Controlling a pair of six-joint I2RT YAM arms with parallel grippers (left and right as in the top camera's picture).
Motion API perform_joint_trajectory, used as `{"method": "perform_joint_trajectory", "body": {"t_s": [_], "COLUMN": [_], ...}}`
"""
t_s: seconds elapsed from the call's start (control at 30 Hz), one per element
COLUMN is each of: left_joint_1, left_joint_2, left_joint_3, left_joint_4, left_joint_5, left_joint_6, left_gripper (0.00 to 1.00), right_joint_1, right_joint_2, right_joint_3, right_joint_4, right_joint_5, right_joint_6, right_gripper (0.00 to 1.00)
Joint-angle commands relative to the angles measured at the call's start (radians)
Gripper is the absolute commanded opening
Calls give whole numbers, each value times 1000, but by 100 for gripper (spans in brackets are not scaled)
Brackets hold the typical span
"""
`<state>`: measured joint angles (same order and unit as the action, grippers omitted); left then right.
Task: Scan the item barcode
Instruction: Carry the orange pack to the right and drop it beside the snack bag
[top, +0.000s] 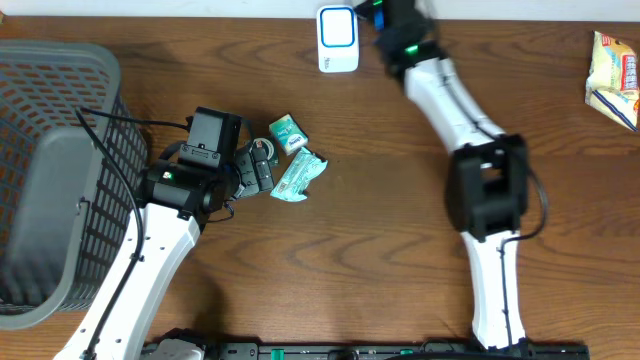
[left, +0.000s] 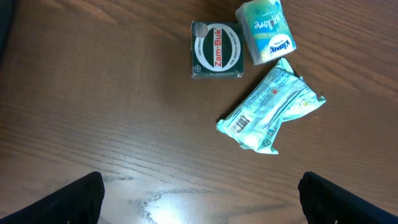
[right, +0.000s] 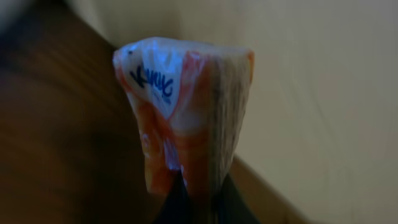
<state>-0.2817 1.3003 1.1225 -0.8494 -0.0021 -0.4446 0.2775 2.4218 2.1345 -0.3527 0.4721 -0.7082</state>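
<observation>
- Overhead: the right gripper (top: 385, 18) is at the top centre, just beside the white scanner (top: 338, 38); this part is blurred.
- Overhead: the left gripper (top: 255, 165) hangs left of centre, near a green box (top: 288, 131) and a teal packet (top: 300, 176). A grey basket (top: 50, 170) fills the left edge and a yellow packet (top: 612, 65) lies at upper right.
- Left wrist: its fingers (left: 68, 199) are spread wide in the lower corners and hold nothing. A tissue pack (left: 267, 31) touches the green box at the upper right.
- Right wrist: the right gripper pinches the lower edge of the orange and white packet (right: 186, 112), which stands upright in the centre.
</observation>
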Motion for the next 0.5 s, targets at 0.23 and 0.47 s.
{"method": "perform_joint_trajectory", "body": {"t_s": [0.23, 0.47], "left_joint_1": [2, 2], "left_joint_2": [-2, -2], "left_joint_3": [13, 13], "left_joint_4": [-3, -3], "left_joint_5": [-2, -2], "left_joint_6": [-1, -1], "left_gripper": [98, 98], "right_joint_1": [-315, -486], "right_joint_2": [-69, -69], "right_joint_3": [24, 23], "right_joint_4": [-317, -469], "right_joint_5": [61, 26], "right_joint_6": [453, 540], "right_gripper": [1, 85]}}
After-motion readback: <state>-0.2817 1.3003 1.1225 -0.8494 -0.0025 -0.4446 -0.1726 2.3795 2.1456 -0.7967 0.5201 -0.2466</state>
